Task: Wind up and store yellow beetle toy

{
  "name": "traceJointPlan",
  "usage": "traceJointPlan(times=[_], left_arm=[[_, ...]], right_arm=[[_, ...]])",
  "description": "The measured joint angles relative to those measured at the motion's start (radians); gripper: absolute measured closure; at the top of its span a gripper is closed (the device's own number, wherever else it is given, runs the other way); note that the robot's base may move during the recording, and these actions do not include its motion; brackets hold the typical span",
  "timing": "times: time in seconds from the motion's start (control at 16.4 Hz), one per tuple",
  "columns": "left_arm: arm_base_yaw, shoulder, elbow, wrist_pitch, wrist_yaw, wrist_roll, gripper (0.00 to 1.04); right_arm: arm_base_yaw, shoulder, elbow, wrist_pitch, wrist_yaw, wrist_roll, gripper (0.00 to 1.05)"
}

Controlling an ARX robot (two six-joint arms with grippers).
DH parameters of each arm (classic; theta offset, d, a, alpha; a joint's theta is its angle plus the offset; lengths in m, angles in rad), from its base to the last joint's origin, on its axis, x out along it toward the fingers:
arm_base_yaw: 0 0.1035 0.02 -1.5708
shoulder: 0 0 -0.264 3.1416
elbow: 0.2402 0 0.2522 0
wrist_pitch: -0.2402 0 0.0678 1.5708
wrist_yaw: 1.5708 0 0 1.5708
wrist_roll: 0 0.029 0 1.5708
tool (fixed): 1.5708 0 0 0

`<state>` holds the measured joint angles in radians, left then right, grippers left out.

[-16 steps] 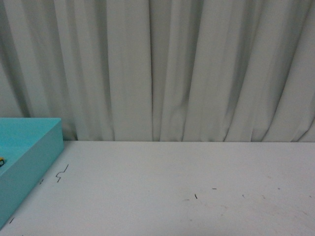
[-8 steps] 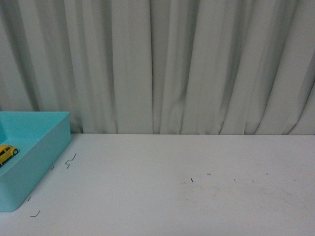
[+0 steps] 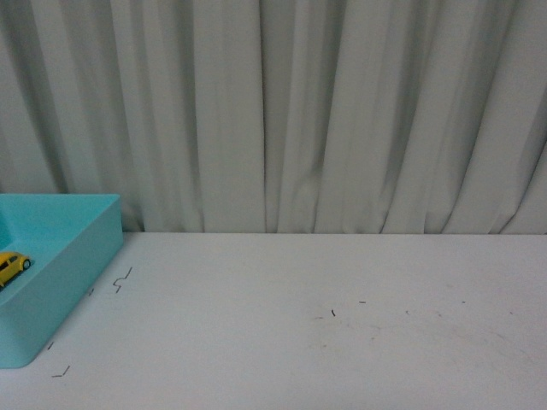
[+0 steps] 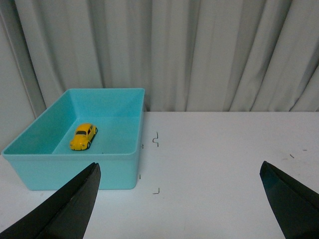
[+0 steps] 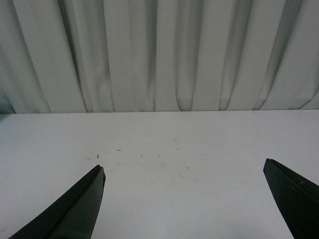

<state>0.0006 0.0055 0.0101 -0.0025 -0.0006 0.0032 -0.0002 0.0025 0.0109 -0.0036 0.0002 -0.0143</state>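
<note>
Straight ahead, the front view shows a white bench (image 3: 325, 342) running back to a wall of pale grey curtain (image 3: 282, 111). At its left edge sits a turquoise bin (image 3: 73, 282), cut off by the frame, and the yellow beetle toy (image 3: 12, 266) peeks out from inside it, resting on the bin's floor. A few small dark marks dot the bench surface. Neither arm appears in this view.

From the left wrist view, the whole bin stands on the bench near the curtain, and the yellow toy car lies on its wheels on the bin floor, toward the near wall, touching none of the sides. The left gripper (image 4: 182, 199) is spread wide, its two dark fingers (image 4: 70, 206) at the frame's lower corners, holding nothing.

From the right wrist view, only bare bench and curtain show. The right gripper (image 5: 184, 199) is likewise spread wide and empty, its fingers (image 5: 75, 209) well apart.
</note>
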Motion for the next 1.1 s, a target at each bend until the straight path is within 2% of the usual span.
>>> traceJointPlan(times=[1.1], left_arm=[[0.0,0.0,0.0,0.0,0.0,0.0,0.07]], right_arm=[[0.0,0.0,0.0,0.0,0.0,0.0,0.07]])
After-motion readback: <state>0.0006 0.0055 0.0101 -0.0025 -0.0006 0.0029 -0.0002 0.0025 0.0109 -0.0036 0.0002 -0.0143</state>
